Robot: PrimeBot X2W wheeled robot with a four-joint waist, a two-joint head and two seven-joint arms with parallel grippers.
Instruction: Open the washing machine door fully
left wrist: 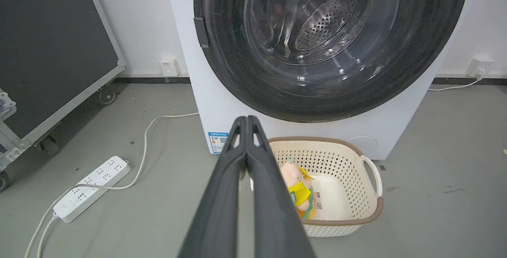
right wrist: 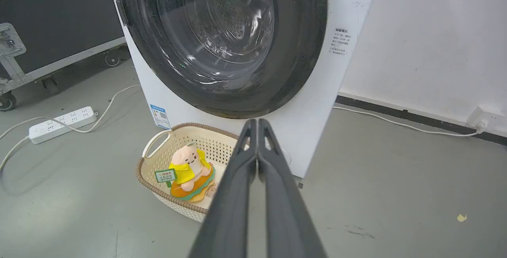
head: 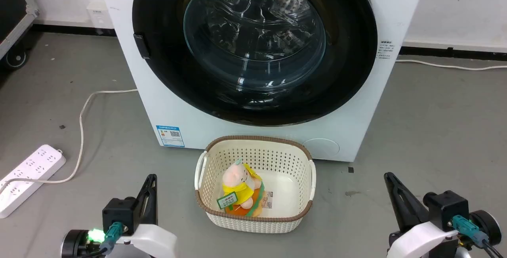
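Observation:
The white washing machine [head: 253, 131] stands straight ahead on the grey floor. Its round glossy black door [head: 158, 32] with the clear glass bowl [head: 253, 36] lies flat against the front, closed, a small dark handle tab [head: 141, 46] on its left rim. The door [left wrist: 222, 52] shows again in the left wrist view and the door [right wrist: 301, 32] in the right wrist view. My left gripper [head: 151, 178] sits low at the left, fingers pressed together and empty. My right gripper [head: 388, 176] sits low at the right, also shut and empty. Both are well short of the machine.
A cream perforated basket [head: 253, 218] holding a plush toy [head: 241, 190] stands on the floor right before the machine, between my grippers. A white power strip [head: 27, 178] and its cable [head: 81, 131] lie at the left. A black wheeled case [left wrist: 47, 52] stands further left.

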